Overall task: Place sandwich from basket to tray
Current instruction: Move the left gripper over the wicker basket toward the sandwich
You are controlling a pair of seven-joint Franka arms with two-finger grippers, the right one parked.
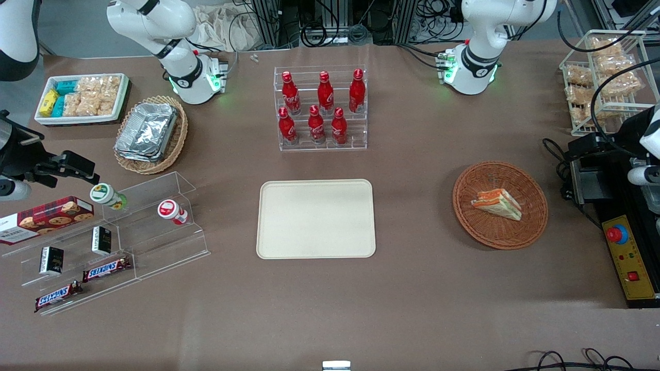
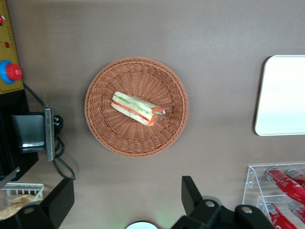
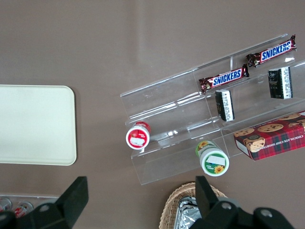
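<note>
Left wrist view is showing the gripper (image 2: 125, 202) hovering spread above the basket (image 2: 137, 107), the sandwich (image 2: 137, 108) lying in it. Its slick wrap risks slipping; the tray (image 1: 316, 218) is waiting well apart.

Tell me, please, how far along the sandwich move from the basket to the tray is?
Nothing is done yet: the sandwich lies in the basket and the tray is bare. In hand: the gripper hangs open above the table beside the basket, holding nothing. Left: descend, grasp, carry it over and release.
</note>
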